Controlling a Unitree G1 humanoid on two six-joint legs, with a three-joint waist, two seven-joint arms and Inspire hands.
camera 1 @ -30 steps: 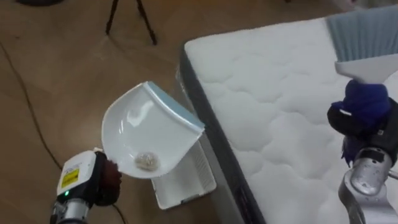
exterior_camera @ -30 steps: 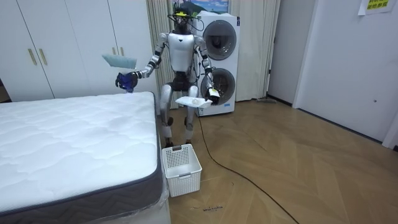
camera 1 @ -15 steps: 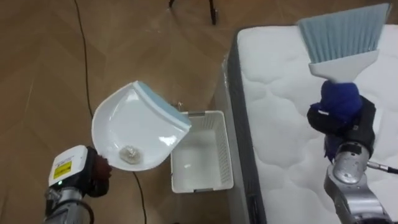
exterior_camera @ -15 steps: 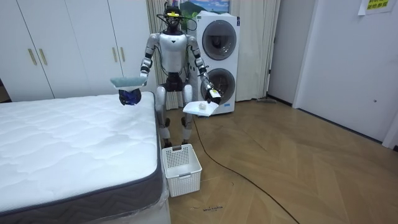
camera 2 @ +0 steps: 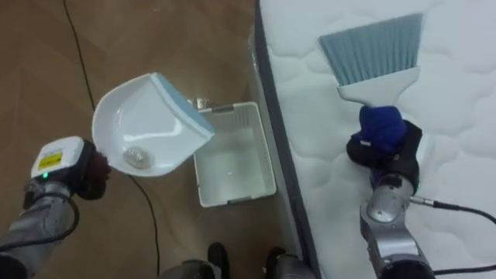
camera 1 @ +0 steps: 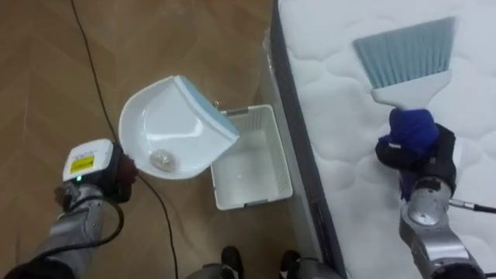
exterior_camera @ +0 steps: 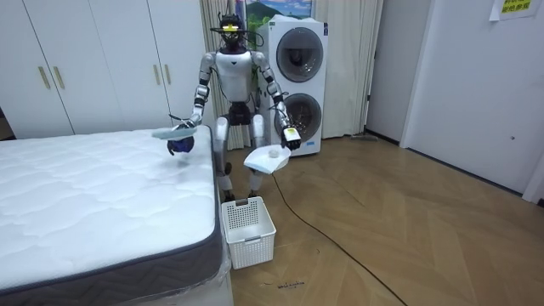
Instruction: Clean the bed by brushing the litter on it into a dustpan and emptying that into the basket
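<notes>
Left hand (camera 1: 124, 177) wraps the dustpan (camera 1: 174, 124) handle, debris (camera 1: 161, 159) inside, basket (camera 1: 256, 198) at its 4 o'clock. My right hand (camera 1: 411, 143) grips the brush (camera 1: 407, 54) over the bed (camera 1: 341, 155). Sweeping looks done, I judge; tipping is left.

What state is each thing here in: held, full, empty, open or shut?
Mattress: bare, no sheet.
Dustpan: gripped by the left hand, tilted, one small scrap inside.
Brush: gripped by the right hand, over the mattress.
Basket: upright on the floor, looks empty.
Washing machines: doors shut.
</notes>
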